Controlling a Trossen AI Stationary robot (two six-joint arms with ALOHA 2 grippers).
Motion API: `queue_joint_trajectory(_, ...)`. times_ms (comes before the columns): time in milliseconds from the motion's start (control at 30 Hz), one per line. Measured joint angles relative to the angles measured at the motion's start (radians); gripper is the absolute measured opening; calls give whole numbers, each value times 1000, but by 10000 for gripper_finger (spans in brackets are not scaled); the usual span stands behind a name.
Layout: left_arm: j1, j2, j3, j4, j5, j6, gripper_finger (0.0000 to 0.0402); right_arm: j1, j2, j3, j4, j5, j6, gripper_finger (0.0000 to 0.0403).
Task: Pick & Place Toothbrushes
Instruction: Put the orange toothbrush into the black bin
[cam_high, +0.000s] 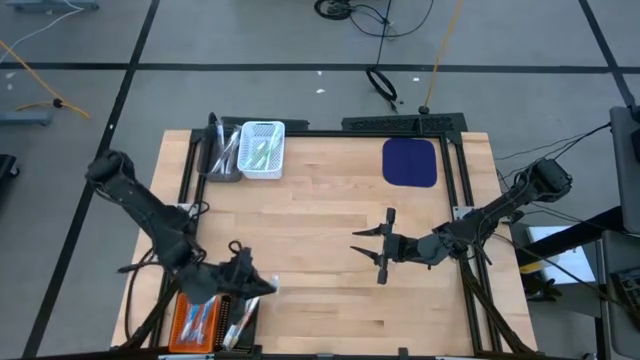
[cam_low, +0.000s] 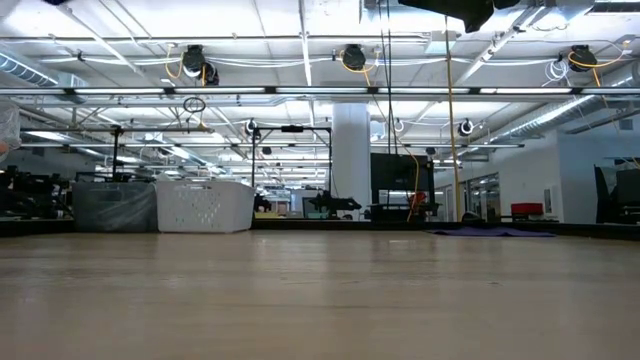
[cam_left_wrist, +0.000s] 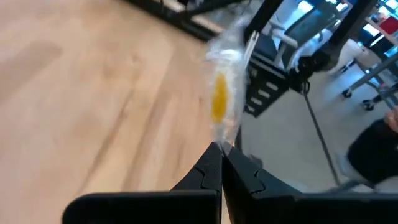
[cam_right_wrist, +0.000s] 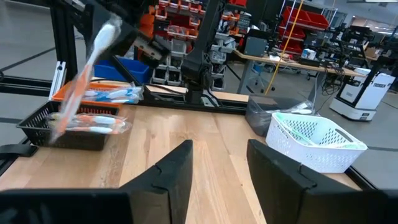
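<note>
Closest to the left wrist camera, the left gripper (cam_left_wrist: 221, 163) is clamped on a wrapped toothbrush (cam_left_wrist: 222, 102) whose long axis runs straight out from the fingertips. It hangs high above the table, well apart from the white basket (cam_high: 263, 149). The right wrist view shows that toothbrush (cam_right_wrist: 84, 78) slanting in front of the dark tray (cam_right_wrist: 37, 121), while the right gripper (cam_high: 368, 248) waits open at mid-table.

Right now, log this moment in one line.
left gripper: shut on wrapped toothbrush | right gripper: open, mid-table | white basket: holds toothbrushes

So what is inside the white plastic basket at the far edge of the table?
The white plastic basket holds several thin toothbrushes with green handles, lying along it. Whether more lie beneath them cannot be seen, because the top ones and the wall cover the bottom.
</note>
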Motion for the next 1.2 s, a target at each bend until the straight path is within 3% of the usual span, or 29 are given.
queue_joint_trajectory(567,-212,-20,0,-295,68,-533,0,0,0,0,-2,0,3,139)
queue_joint_trajectory(1200,-245,21,0,-334,105,-658,0,0,0,0,-11,0,3,134)
